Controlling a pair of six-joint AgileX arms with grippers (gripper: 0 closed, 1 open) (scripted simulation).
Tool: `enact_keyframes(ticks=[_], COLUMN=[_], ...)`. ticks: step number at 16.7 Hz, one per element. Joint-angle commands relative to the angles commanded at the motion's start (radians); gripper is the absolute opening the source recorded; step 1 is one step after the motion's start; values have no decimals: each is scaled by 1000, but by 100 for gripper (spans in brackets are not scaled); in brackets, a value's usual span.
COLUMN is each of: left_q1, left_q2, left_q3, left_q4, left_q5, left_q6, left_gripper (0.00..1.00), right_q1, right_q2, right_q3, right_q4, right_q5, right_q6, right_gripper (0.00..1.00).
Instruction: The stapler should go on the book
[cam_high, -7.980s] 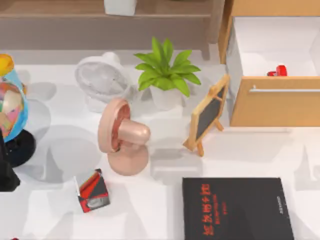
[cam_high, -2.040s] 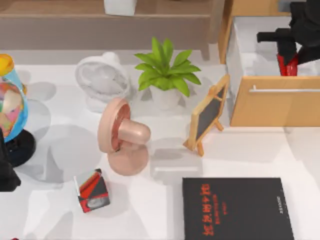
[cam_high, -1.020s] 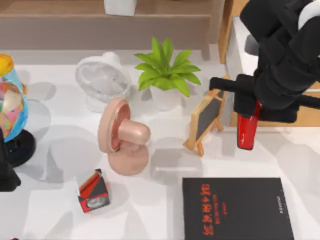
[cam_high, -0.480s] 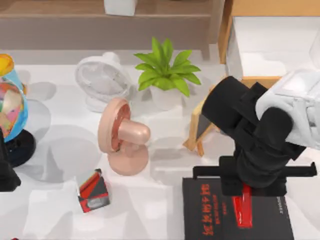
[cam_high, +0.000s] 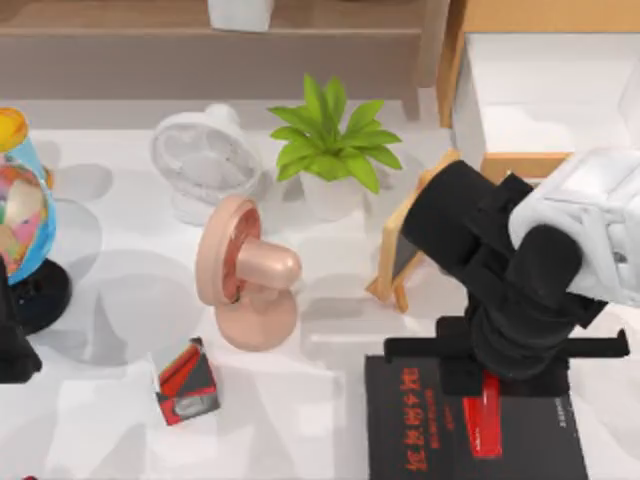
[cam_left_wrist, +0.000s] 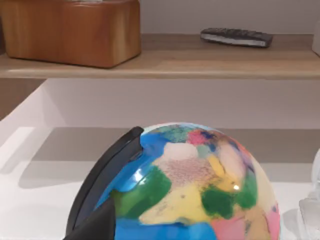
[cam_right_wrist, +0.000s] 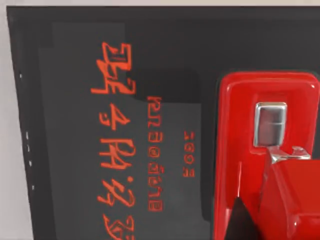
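The red stapler (cam_high: 484, 420) lies lengthwise over the black book (cam_high: 410, 440), which sits at the table's front right and has red characters on its cover. My right gripper (cam_high: 488, 388) hangs directly above the book and is shut on the stapler's rear end; the black wrist hides the fingers from above. In the right wrist view the stapler (cam_right_wrist: 265, 165) sits close against the book's cover (cam_right_wrist: 150, 75), and I cannot tell whether it touches. My left arm (cam_high: 12, 345) stays parked at the table's left edge.
A small chalkboard (cam_high: 405, 250) stands just behind the book, under my right arm. A pink fan (cam_high: 245, 275), a white fan (cam_high: 200, 160), a plant (cam_high: 330, 140) and a red-and-black box (cam_high: 187, 383) fill the middle. A globe (cam_high: 20, 215) stands at the left. An open drawer (cam_high: 540, 90) is at the back right.
My right gripper lifted the stapler out of the drawer and carried it forward over the book. In the last half second it barely moved.
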Motion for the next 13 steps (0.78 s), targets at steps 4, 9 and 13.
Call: enact_keyframes(ticks=[4,9,13], left_q1=[0,0,0], left_q2=[0,0,0], left_q3=[0,0,0], left_q4=[0,0,0], left_q5=[0,0,0], left_q6=[0,0,0], left_gripper=[100,100,100], right_q1=[0,1,1], right_q2=[30,34,34], right_q3=[-48,-54,-54], right_q4=[85,88,88], right_q5=[1,1,1], right_q6=[-2,-2,-2], right_gripper=[0,8,38])
